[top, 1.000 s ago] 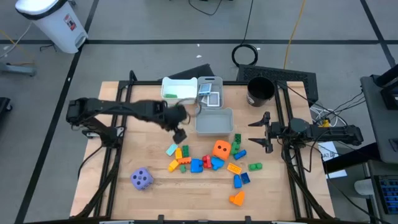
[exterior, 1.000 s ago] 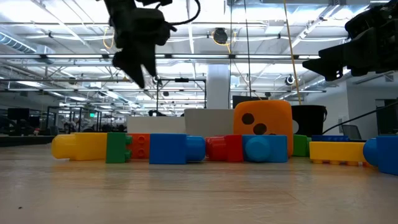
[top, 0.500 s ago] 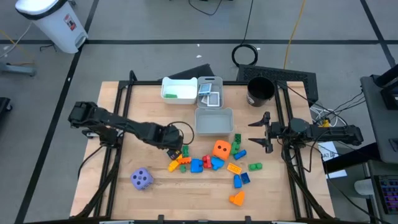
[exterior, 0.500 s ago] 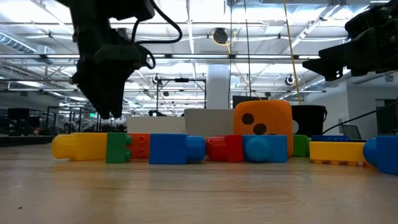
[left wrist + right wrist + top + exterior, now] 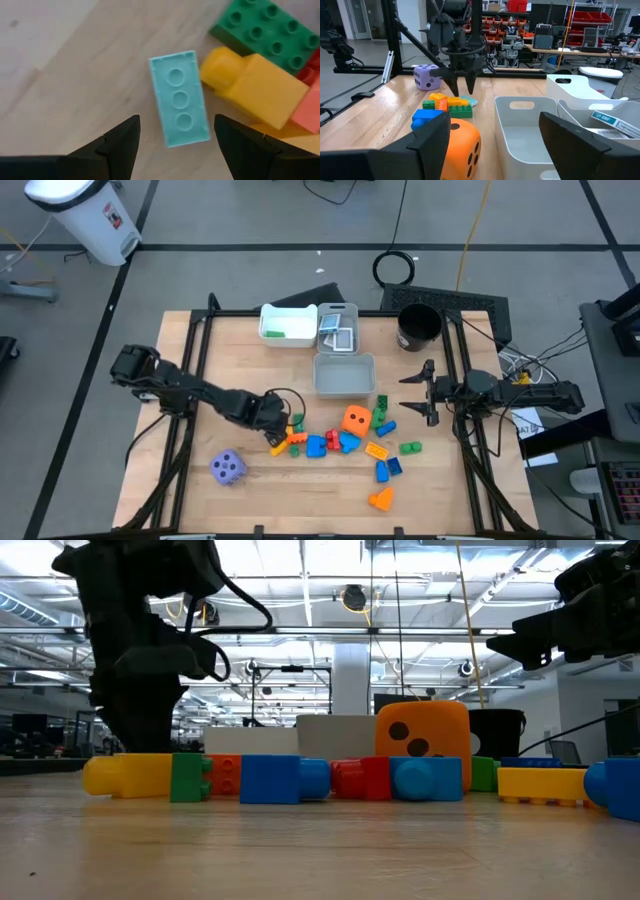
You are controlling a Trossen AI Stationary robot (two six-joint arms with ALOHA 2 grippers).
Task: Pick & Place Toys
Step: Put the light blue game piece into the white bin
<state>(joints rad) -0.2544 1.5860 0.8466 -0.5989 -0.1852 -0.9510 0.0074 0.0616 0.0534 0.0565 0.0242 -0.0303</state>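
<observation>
My left gripper [image 5: 274, 423] is open and low over the table at the left end of the block pile [image 5: 335, 443]. Its fingers [image 5: 120, 145] stand on either side of a flat light-blue block [image 5: 180, 98] that lies flat on the wood and touch nothing. A yellow block [image 5: 255, 87] and a green block [image 5: 265, 32] lie just beside it. The right wrist view shows this gripper [image 5: 462, 87] pointing down over the block [image 5: 470, 102]. The orange die [image 5: 355, 420] and the purple die [image 5: 228, 468] rest on the table. My right gripper [image 5: 425, 392] waits open at the right side.
A white bin [image 5: 288, 323] with green pieces, a grey bin [image 5: 338, 330] with picture cards and a grey bin [image 5: 345, 375] stand at the far middle. A black cup [image 5: 418, 327] stands at the far right. Bare wood lies at the near left around the purple die.
My left gripper has gone from beside the bins toward the table's near edge and down, and now stands low over the light-blue block at the pile's left end. The blocks and dice have stayed put.
</observation>
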